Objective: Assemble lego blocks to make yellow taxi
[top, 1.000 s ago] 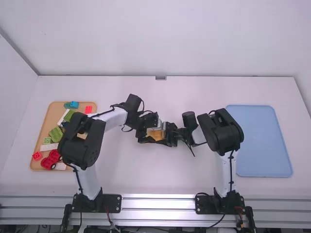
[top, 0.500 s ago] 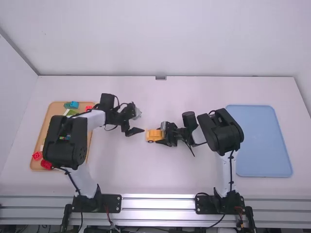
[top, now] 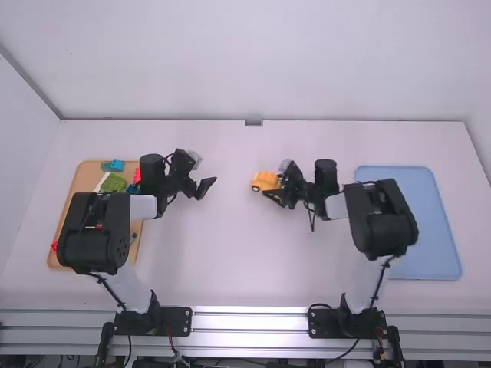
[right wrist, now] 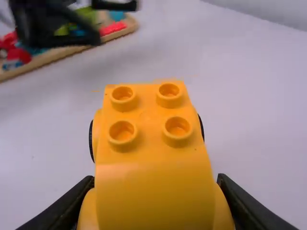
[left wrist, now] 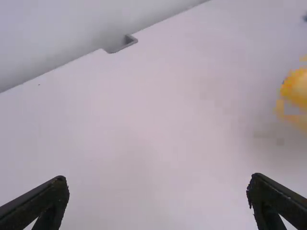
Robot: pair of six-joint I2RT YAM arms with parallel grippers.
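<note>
My left gripper [top: 205,184] stands open over the table left of centre, nothing between its fingers; in the left wrist view the two fingertips of the left gripper [left wrist: 158,184] are wide apart. Right of the middle, my right gripper [top: 275,192] is shut on the yellow taxi [top: 265,181]. In the right wrist view the taxi [right wrist: 153,158] fills the space between the fingers of the right gripper [right wrist: 156,184], with round studs on top and dark wheels at its sides. Part of the yellow taxi [left wrist: 296,91] shows in the left wrist view.
A wooden tray [top: 69,207] on the left holds red, green, blue and white blocks, partly under the left arm. On the right lies a blue tray [top: 441,230], partly covered by the right arm. Table [top: 245,268] surface lies between them.
The left gripper has let go of the yellow piece, opened and drawn back left. The right gripper has shifted right and slightly away from the camera side, carrying the taxi, which is now turned.
</note>
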